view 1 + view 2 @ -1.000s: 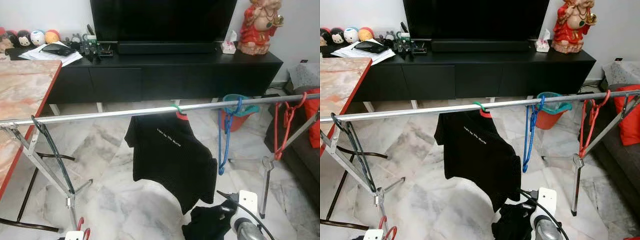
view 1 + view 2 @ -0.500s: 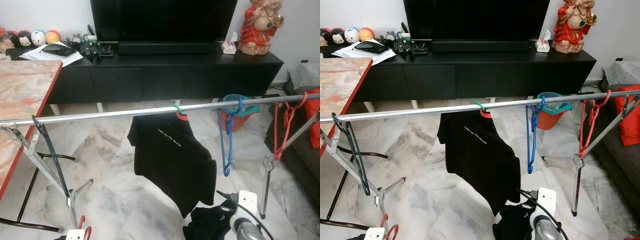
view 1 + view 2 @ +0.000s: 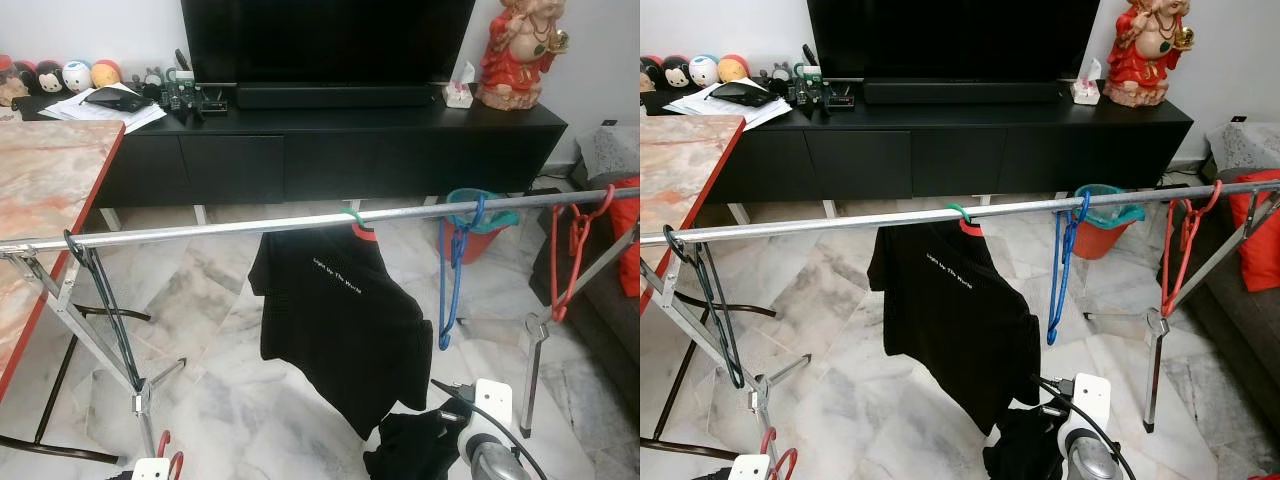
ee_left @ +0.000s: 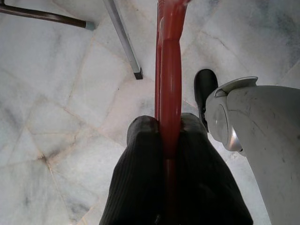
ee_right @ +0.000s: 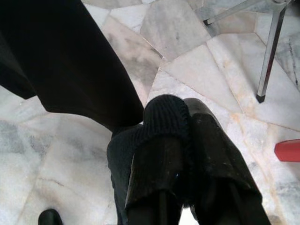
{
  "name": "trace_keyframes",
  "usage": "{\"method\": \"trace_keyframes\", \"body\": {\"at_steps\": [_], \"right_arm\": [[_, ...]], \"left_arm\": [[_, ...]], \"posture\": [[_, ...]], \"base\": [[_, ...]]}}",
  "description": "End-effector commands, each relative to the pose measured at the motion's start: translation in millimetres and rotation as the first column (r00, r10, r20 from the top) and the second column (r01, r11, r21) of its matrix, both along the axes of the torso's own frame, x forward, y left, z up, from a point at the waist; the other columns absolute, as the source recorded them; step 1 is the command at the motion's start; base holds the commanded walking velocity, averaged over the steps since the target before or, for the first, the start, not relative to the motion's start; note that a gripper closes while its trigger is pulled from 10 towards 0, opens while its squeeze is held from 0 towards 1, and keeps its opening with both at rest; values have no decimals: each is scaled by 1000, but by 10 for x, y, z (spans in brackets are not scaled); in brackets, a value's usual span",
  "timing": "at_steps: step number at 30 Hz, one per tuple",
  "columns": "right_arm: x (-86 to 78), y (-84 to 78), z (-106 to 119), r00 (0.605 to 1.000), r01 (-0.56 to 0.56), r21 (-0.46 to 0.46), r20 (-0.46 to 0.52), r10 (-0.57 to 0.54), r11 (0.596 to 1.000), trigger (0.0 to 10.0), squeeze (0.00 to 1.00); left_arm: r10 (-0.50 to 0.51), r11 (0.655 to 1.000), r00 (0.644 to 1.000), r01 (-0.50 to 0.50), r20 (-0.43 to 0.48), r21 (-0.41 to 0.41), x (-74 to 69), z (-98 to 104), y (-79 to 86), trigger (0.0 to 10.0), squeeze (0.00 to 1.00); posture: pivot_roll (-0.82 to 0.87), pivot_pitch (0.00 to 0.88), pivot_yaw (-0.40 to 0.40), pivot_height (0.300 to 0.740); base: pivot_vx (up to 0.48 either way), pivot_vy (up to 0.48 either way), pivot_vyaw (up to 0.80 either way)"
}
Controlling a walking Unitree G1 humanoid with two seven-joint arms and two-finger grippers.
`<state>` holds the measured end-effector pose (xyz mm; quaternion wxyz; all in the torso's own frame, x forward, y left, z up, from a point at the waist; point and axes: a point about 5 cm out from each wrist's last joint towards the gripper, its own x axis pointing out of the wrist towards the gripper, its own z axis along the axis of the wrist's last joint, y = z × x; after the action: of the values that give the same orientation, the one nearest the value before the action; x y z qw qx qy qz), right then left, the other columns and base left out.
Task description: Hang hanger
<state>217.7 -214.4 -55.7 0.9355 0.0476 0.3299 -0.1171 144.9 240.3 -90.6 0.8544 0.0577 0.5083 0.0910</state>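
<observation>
Hanger (image 4: 169, 93), red glossy plastic, pinched between left gripper (image 4: 168, 140) fingers, low over marble floor. Right wrist: right gripper (image 5: 185, 140) clamped on dark knit garment (image 5: 140, 145). Head view: steel rail (image 3: 250, 225) carries black tee (image 3: 335, 320). Risk: smooth plastic twisting in the pinch, hook missing rail.
</observation>
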Motion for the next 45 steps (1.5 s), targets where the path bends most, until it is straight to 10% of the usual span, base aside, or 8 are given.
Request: {"method": "trace_keyframes", "body": {"at_steps": [1, 45], "right_arm": [[49, 5, 36, 1000, -1, -4, 27, 1, 1000, 10000, 0], [88, 41, 59, 999, 1, 4, 49, -1, 1000, 10000, 0]], "left_arm": [[-7, 1000, 1000, 7, -17, -3, -29, -19, -25, 10000, 0], [-19, 1000, 999, 19, -27, -3, -37, -23, -27, 10000, 0]], "posture": [[-17, 0, -51, 740], [-12, 0, -48, 740]], "base": [[-247, 0, 0], [-280, 0, 0]]}}
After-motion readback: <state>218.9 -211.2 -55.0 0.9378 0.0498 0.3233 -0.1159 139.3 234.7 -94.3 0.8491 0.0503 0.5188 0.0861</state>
